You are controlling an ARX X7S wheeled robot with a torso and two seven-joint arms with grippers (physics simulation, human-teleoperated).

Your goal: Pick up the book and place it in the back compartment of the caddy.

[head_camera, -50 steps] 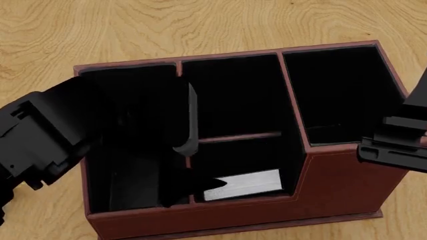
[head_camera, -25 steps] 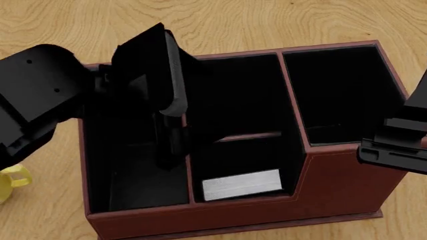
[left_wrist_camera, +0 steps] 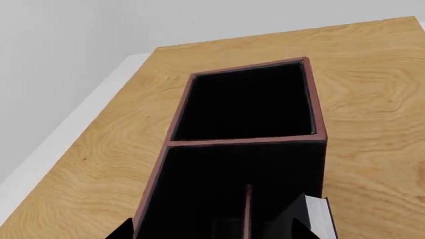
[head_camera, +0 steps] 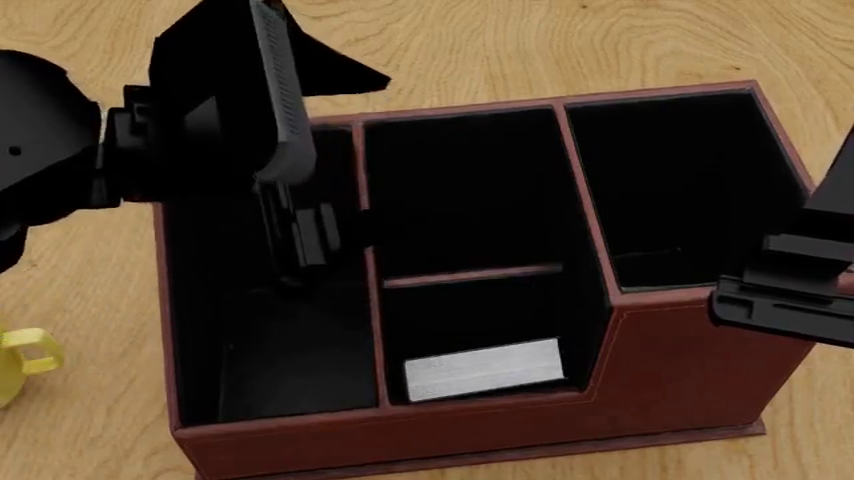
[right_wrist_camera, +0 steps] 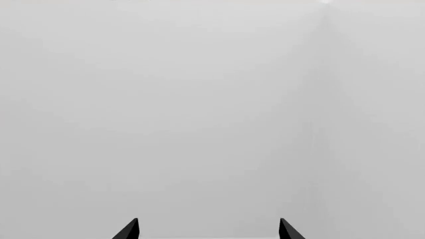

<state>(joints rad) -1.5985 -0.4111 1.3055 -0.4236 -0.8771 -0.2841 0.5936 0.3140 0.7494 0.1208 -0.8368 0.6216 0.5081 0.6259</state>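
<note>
Caddy (head_camera: 667, 380): red-brown box with black lining on the wooden table (head_camera: 534, 50); thin dividers form several cells.
Book (head_camera: 483, 369): lies in the near half of the middle column, at 6 o'clock of the caddy in the head view; only its white page edge shows. In the left wrist view its white edge (left_wrist_camera: 320, 216) appears beside a dark corner.
Back compartment (head_camera: 461, 190): at 12 o'clock of the reddish crossbar (head_camera: 470, 274); only black lining is visible inside.
Left gripper (head_camera: 287, 170): above the caddy's left long cell, toward 10 o'clock. Fingers spread apart, nothing between them.
Right gripper (right_wrist_camera: 207, 230): at 3 o'clock, just outside the caddy's right wall. Two fingertips stand apart against blank grey background; nothing held.
Mug (head_camera: 20, 360): yellow, at 8 o'clock, on the table apart from the caddy.
</note>
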